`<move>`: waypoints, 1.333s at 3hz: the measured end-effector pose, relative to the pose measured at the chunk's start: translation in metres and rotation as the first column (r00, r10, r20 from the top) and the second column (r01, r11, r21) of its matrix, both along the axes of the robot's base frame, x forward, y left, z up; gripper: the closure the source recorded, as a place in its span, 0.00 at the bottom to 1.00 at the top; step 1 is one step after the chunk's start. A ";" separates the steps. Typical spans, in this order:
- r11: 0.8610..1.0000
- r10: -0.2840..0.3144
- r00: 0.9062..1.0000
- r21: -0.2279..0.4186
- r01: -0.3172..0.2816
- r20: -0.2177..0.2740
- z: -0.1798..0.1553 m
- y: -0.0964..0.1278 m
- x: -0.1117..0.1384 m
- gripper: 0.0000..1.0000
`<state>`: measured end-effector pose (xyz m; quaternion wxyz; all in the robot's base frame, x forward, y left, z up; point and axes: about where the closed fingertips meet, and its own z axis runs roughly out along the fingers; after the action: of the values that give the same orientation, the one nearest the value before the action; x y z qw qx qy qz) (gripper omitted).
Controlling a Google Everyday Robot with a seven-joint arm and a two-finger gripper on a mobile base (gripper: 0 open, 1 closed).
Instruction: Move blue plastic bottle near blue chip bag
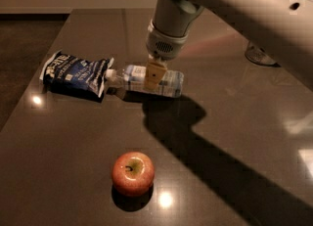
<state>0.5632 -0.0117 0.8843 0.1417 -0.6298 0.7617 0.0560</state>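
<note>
The blue plastic bottle (168, 82) lies on its side on the dark table, its white cap pointing left and touching the right end of the blue chip bag (74, 73). The bag is dark blue foil with white lettering and lies at the left of the table. My gripper (154, 76) hangs from the arm above the middle of the bottle and is shut on it; one tan finger (155, 75) shows across the bottle's front.
A red-yellow apple (132, 173) sits near the front of the table. A clear glass jar (260, 55) stands at the far right, partly hidden behind my arm. The table's left edge (29, 98) runs close to the bag.
</note>
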 end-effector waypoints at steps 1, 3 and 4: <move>0.999 0.016 1.000 0.035 -0.016 0.002 0.000 0.026 0.007 0.82; 0.997 0.024 1.000 0.071 -0.025 0.014 -0.002 0.048 0.008 0.35; 0.997 0.025 1.000 0.070 -0.026 0.014 -0.003 0.048 0.007 0.12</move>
<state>0.5706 0.0368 0.8816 0.1682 -0.6346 0.7500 0.0805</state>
